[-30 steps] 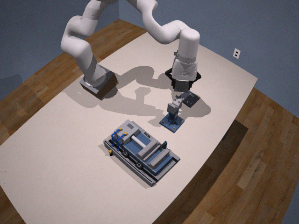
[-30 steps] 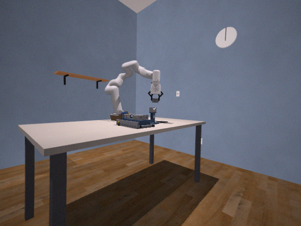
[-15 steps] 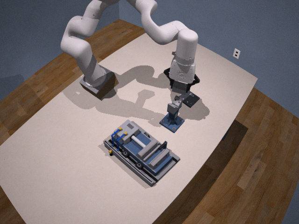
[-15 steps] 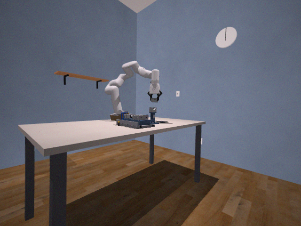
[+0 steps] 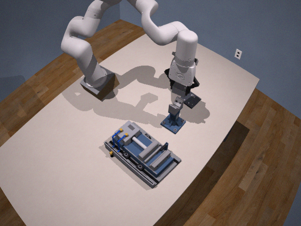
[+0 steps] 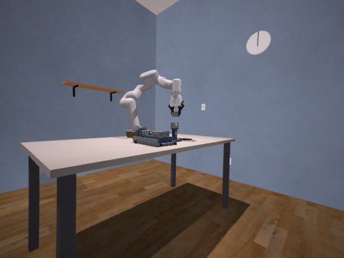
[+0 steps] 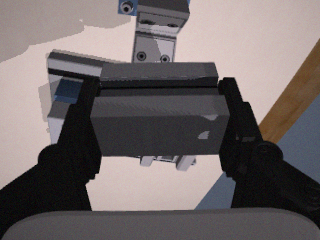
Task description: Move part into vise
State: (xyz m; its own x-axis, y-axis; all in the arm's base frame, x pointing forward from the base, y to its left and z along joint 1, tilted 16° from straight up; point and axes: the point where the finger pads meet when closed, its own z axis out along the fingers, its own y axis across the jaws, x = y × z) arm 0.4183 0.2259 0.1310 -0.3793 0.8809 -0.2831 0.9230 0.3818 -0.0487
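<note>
My gripper (image 5: 180, 90) is shut on the part (image 7: 160, 120), a grey block held by its two ends, level, in the air above the V-block (image 5: 175, 107). In the wrist view a dark slot line runs along the block's far upper edge. The V-block stands on a blue base (image 5: 172, 125) and shows in the wrist view (image 7: 159, 23) beyond the part. The dark infeed plate (image 5: 193, 99) lies bare just behind the V-block. The vise (image 5: 143, 151) sits nearer the table's front, jaws open, with the white cylinder rod (image 5: 139, 142) at its left end and the work stop (image 5: 165, 146) at the right.
The arm's base (image 5: 99, 84) stands at the back left of the table. The table edge and wooden floor lie close to the right of the V-block. In the exterior view the gripper (image 6: 176, 110) hangs a little above the V-block (image 6: 174, 126).
</note>
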